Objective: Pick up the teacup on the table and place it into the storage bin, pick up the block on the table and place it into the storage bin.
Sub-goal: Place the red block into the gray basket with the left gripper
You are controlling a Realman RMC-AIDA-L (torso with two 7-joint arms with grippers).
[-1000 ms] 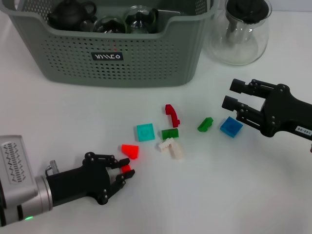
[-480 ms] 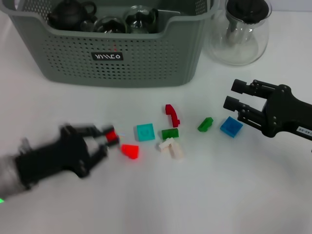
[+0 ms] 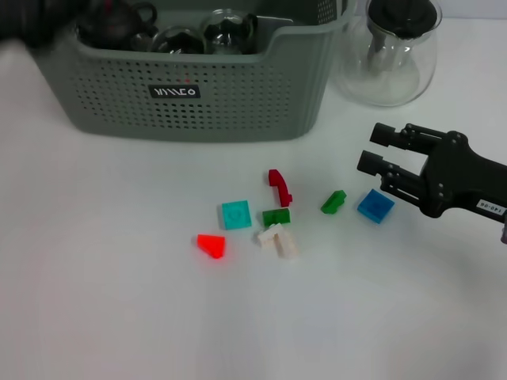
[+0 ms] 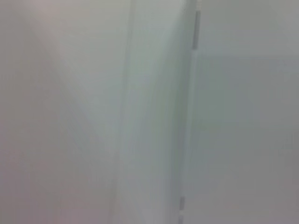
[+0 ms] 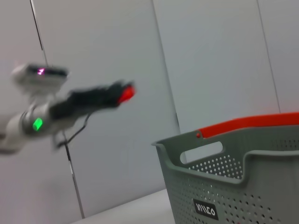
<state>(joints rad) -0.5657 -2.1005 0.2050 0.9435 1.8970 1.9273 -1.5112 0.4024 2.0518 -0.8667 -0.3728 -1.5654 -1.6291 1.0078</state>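
- The right gripper (image 3: 379,150) hovers well above the table (image 3: 119,317) on the right side, its two fingers spread apart with nothing between them
- Nearest on the table lies a red wedge (image 3: 211,245), alone on its side of the cluster
- Just beyond it and to the right sit two white bricks (image 3: 278,239), touching each other
- A dark green brick (image 3: 276,216) lies right behind the white bricks, with a teal tile (image 3: 236,214) beside it on the left
- A blue tile (image 3: 375,206) lies below the right gripper's lower finger, and a small green brick (image 3: 333,202) lies close to its left
- A dark red curved piece (image 3: 278,187) is the farthest of the loose pieces, just behind the dark green brick
- The bin (image 3: 198,95) stands across the far left and middle of the table, upright, its black label (image 3: 175,92) facing the robot
- Inside the bin sit a dark teapot (image 3: 115,22) and two glass cups (image 3: 178,39), side by side
- A glass carafe (image 3: 390,51) with a black lid stands beside the bin, on its right
- The left gripper (image 5: 117,94) shows in the right wrist view, raised high in the air off to one side of the bin and well apart from it
- Its fingers are closed on a small red block (image 5: 126,93) at the tip
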